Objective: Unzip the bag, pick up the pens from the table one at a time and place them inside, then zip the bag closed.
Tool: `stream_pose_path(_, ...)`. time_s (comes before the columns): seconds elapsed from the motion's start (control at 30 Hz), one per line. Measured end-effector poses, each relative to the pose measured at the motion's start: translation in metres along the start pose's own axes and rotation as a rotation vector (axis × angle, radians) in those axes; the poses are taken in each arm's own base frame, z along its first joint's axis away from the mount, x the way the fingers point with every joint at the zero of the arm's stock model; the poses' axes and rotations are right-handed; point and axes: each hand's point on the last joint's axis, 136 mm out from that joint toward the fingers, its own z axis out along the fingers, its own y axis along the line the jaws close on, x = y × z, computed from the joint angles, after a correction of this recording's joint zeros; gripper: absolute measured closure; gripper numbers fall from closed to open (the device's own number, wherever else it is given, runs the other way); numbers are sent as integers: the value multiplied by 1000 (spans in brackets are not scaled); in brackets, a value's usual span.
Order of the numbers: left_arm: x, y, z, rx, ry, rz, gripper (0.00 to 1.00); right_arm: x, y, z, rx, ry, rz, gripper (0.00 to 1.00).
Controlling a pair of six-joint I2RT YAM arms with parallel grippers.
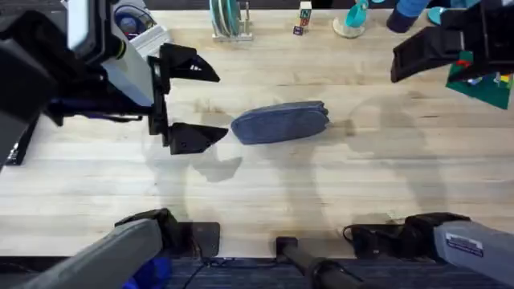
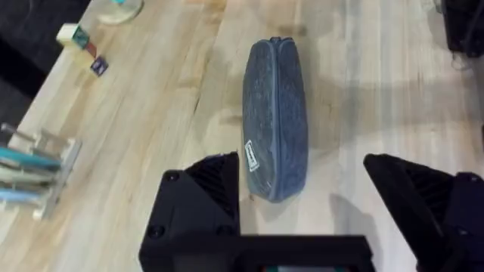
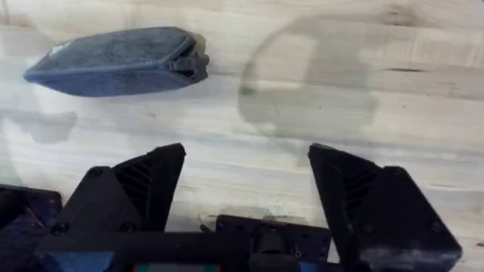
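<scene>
Bag (image 1: 280, 122) is seen lying flat near the middle of the table (image 1: 265, 189), long axis roughly across the overhead view, zipper apparently run fully shut with the pull tab (image 3: 198, 60) parked at the end nearer the right arm. No pens can be made out on the wood in any view, so it is judged that they are most likely already inside and the close has been done; that cannot be confirmed, since the bag's inside is hidden. If so, the task is judged at or near its end, with nothing obvious left beyond backing the arms off. Left gripper (image 1: 183, 104) is held just beside the bag's near end, fingers spread wide, nothing between them; in the left wrist view the bag end (image 2: 274, 121) is framed between the two fingers (image 2: 203, 198) without being touched. Right gripper (image 1: 426, 52) is held well apart from the bag, over the far right of the table, jaws likewise spread and empty, as seen in the right wrist view (image 3: 246, 198). Clutter along the far edge (a rack (image 1: 229, 22), small blocks (image 1: 303, 18), a teal object (image 1: 354, 18)) is well away from the bag and is not judged a concern. A small label (image 2: 252, 156) is visible on the bag side near the left gripper.
</scene>
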Motion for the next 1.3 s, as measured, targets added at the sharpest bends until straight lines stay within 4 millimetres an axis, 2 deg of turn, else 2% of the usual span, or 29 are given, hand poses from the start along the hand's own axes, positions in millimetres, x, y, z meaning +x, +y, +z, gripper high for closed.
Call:
stream_pose_path(0.37,-20,-23,-29,-200,136,-209,6,18,0,-26,-2,-57,10,7)
stream_pose_path(0.7,-35,-49,-59,-466,181,-303,6,45,0,-55,-9,-141,13,6)
stream_pose_path(0.8,-35,-53,-65,-521,185,-331,6,58,-1,-55,-10,-148,15,7)
stream_pose_path(1.07,-35,-56,-70,-568,186,-359,6,100,-5,-41,-10,-147,18,6)
stream_pose_path(1.3,-34,-55,-70,-572,187,-370,6,120,-6,-50,-18,-239,12,6)
